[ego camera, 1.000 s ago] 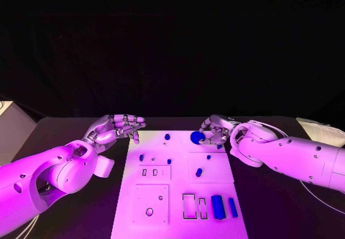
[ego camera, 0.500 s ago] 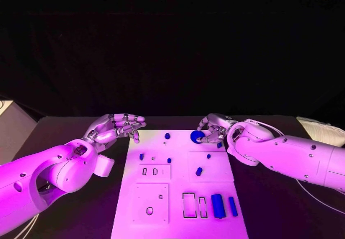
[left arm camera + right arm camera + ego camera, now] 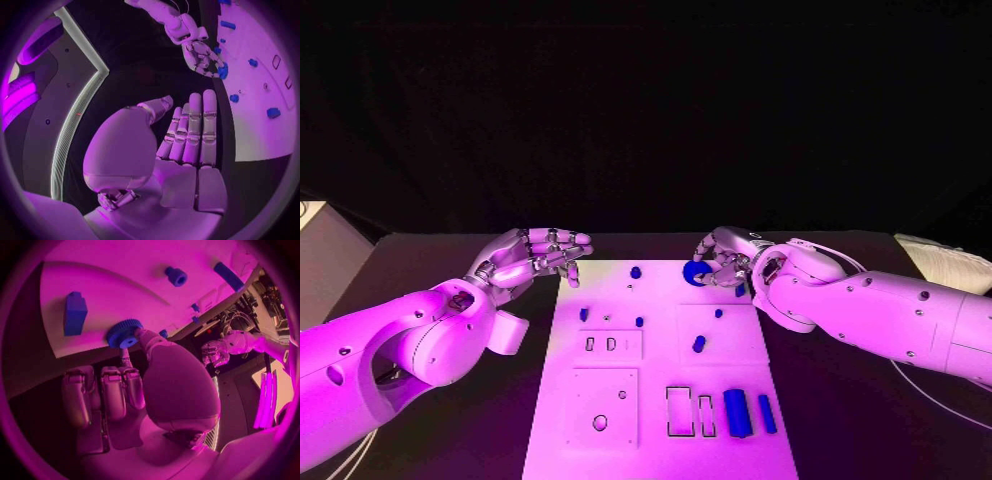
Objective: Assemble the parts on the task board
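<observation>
Directly ahead of you, the white task board (image 3: pixel 661 370) lies on the black table (image 3: pixel 862 400). Your right hand (image 3: pixel 723 258) sits at the board's far right corner, thumb and a fingertip pinching a round blue gear (image 3: pixel 695 273) with a toothed rim. From the right wrist camera, that gear (image 3: pixel 124 333) sits at the board's edge, near a blue block (image 3: pixel 75 313). Your left hand (image 3: pixel 531 255) hovers just off the board's far left corner, fingers loosely curled and apart, holding nothing. Small blue pegs (image 3: pixel 636 272) stand scattered across the board, and two long blue bars (image 3: pixel 737 413) lie at its near right.
</observation>
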{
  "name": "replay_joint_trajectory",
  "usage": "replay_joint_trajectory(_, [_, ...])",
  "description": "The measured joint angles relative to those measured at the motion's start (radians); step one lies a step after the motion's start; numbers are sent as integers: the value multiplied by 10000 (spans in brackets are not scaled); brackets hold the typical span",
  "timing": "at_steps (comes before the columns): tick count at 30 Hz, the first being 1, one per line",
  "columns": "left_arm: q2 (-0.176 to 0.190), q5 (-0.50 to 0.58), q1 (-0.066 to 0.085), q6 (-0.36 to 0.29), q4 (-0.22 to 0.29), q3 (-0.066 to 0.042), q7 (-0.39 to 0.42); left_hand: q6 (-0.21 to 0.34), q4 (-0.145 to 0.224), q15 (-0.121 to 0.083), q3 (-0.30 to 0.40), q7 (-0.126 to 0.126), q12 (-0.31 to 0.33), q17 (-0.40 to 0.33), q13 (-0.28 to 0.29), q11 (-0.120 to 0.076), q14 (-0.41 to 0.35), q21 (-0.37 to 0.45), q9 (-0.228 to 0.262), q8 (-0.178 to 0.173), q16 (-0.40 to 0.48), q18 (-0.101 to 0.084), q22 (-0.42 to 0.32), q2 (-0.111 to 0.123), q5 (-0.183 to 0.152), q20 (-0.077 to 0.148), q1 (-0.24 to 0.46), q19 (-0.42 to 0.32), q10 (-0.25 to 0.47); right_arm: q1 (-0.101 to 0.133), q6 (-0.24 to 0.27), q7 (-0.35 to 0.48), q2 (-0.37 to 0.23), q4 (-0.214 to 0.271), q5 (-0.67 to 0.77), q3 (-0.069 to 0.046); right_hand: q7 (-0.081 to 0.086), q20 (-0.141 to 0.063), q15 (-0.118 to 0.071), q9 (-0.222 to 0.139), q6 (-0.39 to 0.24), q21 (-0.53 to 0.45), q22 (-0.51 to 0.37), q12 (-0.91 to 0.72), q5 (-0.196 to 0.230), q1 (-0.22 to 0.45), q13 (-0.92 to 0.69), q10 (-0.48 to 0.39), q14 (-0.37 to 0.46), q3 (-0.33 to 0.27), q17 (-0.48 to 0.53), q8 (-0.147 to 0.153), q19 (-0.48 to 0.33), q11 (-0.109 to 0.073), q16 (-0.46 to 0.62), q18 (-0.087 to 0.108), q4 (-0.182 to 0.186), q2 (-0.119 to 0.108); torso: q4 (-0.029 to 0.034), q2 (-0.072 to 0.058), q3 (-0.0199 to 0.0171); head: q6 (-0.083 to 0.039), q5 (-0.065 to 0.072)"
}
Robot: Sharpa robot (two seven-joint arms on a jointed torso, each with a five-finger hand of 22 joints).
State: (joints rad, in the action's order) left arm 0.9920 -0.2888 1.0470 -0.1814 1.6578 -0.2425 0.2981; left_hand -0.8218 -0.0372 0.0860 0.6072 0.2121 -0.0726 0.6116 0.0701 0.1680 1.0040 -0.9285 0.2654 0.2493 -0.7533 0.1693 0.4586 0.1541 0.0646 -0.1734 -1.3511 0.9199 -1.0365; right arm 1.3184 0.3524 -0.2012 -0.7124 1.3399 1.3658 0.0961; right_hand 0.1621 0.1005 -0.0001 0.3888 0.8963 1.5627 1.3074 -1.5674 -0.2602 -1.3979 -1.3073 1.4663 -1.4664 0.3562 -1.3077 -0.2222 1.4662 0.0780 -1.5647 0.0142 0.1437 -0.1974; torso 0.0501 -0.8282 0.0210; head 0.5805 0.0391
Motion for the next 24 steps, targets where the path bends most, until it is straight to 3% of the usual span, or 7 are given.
replay_joint_trajectory(4, [10,-4,0,14,4,0,-11,0,0,0,0,0,0,0,0,0,0,0,0,0,0,1,0,0,0,0,0,0,0,9,-3,-19,-9,34,153,-9,1,0,0,-35,106,-1,-1,0,-186,-64,-7,0,0,413,0,-21,0,0,0,0,-128,-67,-6,0,0,7,7])
replay_joint_trajectory(15, [26,-13,0,44,17,0,-40,0,0,0,0,0,0,1,0,0,0,0,-1,0,0,0,0,0,0,0,0,0,0,-2,59,-88,-37,177,700,-1,-1,0,0,-34,138,-2,8,0,-191,14,-7,0,0,500,1,-56,0,0,1,0,-158,-145,0,0,-5,-4,22])
replay_joint_trajectory(24, [28,-43,0,67,19,0,-53,0,0,0,0,0,0,2,0,0,0,1,-1,0,0,0,7,0,0,0,0,1,0,-146,564,-59,-138,668,1464,49,-120,-1,0,-32,400,38,6,0,-503,232,-6,0,-1,820,1,-116,0,0,1,0,-94,-360,5,-8,-5,-12,1])
